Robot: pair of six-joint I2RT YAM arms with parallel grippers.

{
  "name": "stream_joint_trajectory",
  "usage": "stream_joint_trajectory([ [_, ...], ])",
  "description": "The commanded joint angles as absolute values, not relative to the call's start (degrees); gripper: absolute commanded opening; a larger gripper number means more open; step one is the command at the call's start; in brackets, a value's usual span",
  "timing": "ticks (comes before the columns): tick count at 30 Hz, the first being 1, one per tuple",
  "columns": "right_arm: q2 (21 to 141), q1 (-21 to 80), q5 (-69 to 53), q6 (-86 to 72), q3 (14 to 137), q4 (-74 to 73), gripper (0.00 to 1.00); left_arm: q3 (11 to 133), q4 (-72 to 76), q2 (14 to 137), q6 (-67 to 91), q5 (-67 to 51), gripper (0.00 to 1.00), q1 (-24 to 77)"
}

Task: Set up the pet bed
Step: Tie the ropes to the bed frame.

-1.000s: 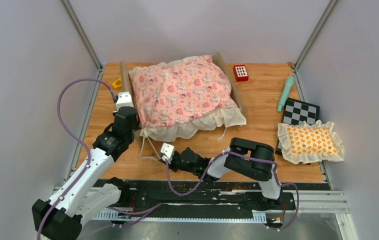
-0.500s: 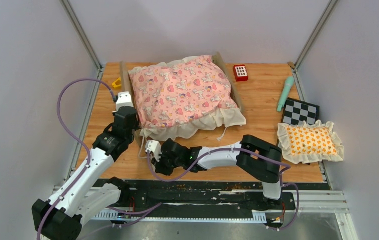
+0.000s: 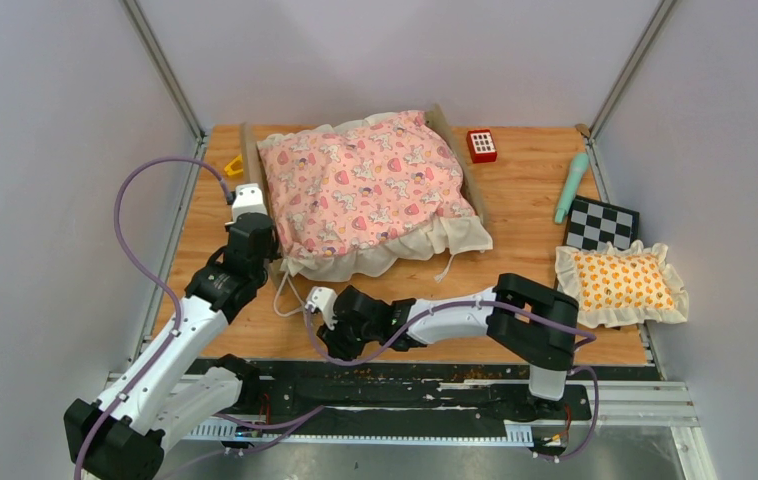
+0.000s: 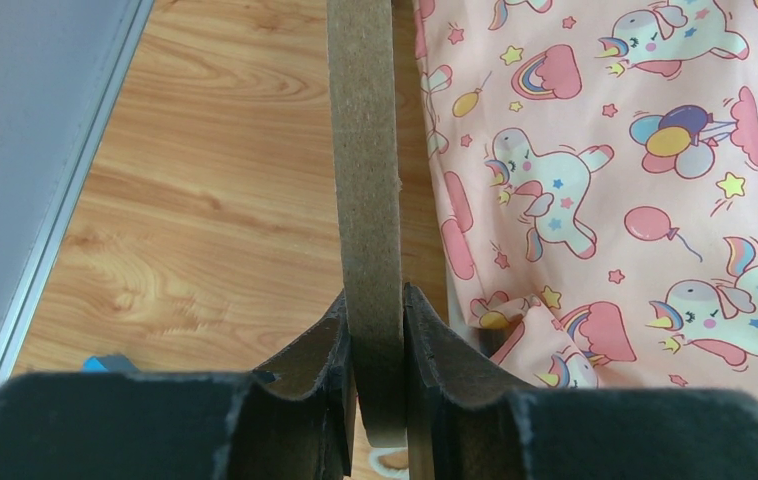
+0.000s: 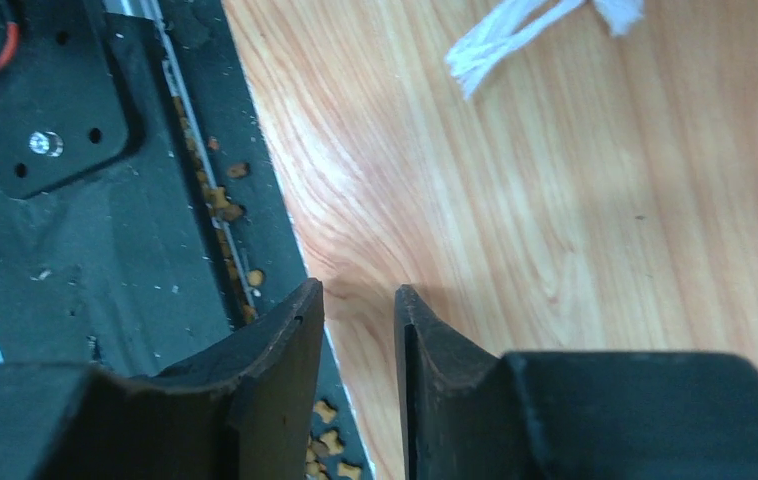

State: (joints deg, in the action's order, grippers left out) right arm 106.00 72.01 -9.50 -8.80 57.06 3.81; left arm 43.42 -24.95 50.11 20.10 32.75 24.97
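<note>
Since a second ago the right gripper [image 5: 358, 292] has moved toward the table's front edge, at 7 o'clock of the pet bed [image 3: 365, 190], which sits at 12 o'clock on the table [image 3: 530, 185], and has parted its jaws on nothing, probably having let go of the white cord [image 5: 485, 55], while the left gripper [image 4: 375, 295] pinches the bed's 9 o'clock rail.
</note>
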Motion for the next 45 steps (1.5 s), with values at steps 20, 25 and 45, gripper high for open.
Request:
stream_joint_trajectory([
  [20,115.2,68.7,-18.9,14.7,72.8,12.1,0.58,49.0,-33.6,34.5,16.0,27.2,0.59,25.0],
  [25,120.9,68.3,-24.6,21.1,81.5,6.8,0.55,48.9,-36.8,28.3,15.8,29.0,0.6,24.9],
  [45,129.0,66.3,-22.0,26.3,87.6,0.9,0.53,48.8,-39.5,26.2,14.2,30.4,0.61,25.0],
])
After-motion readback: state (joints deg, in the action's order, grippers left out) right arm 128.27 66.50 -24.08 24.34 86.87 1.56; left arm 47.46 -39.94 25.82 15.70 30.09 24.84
